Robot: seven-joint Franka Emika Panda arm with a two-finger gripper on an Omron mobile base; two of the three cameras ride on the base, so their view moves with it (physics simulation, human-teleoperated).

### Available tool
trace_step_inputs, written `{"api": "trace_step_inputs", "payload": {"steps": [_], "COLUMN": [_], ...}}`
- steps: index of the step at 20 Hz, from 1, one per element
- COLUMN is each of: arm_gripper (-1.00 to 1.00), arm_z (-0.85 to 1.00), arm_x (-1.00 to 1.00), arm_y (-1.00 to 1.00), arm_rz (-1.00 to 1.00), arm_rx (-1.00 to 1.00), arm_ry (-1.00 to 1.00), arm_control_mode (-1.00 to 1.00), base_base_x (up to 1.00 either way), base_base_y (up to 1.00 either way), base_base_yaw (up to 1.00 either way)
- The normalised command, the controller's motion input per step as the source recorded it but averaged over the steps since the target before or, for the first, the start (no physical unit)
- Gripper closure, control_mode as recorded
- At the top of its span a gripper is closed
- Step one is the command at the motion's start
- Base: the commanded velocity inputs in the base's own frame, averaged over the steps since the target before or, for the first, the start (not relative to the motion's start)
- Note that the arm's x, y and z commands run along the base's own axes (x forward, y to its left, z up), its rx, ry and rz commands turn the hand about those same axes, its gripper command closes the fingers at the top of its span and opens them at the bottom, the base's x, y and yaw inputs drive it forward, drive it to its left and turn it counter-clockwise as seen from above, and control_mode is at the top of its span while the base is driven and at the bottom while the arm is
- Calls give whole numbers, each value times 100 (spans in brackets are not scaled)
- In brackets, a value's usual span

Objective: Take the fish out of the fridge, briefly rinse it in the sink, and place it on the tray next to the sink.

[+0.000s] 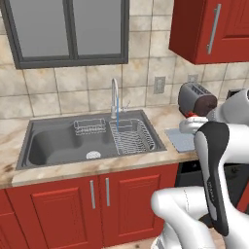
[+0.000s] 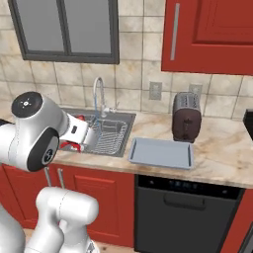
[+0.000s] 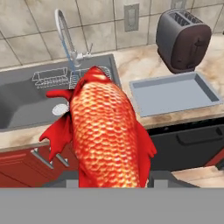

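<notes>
Fish (image 3: 105, 131) sits in the gripper (image 3: 113, 183), jaws clamped on its body near the lower end — head or tail end, cannot tell which. From the hand view the fish hangs in front of the bench (image 3: 131, 65), over the bench's front edge, between the sink (image 3: 26, 105) and the tray (image 3: 175, 94). In the right base view a bit of red fin (image 2: 69, 145) pokes out by the wrist at the sink's near edge.

Faucet (image 1: 115, 97) shows a thin blue stream running into the wire rack (image 1: 132, 136). Tray is bare, just right of the sink, toaster (image 2: 186, 116) behind it.

Handling, as a guess: looks light for the arm, stiff enough to stay straight in the hold, scaly and probably slick once wet — fins soft, no good for gripping. Best hold is across the thick mid-body, flat sides against the pads; the present low grip leaves a long end free to swing.

Step in hand looks like rinse or carry to tray; cannot tell which.
</notes>
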Motion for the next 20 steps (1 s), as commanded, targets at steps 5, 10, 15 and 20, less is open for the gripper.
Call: {"api": "trace_step_inputs", "payload": {"steps": [5,10,15,20], "arm_gripper": [100,100,100,100], "arm_z": [0,0,-2,-9], "arm_x": [0,0,13,31], "arm_y": [0,0,0,3], "arm_rz": [0,0,1,16], "arm_rx": [0,0,0,0], "arm_ry": [0,0,3,8], "arm_control_mode": [100,100,-100,-100], "base_base_x": [16,0,16,0], "base_base_y": [0,0,0,0], "base_base_yaw": [-15,0,0,0]}}
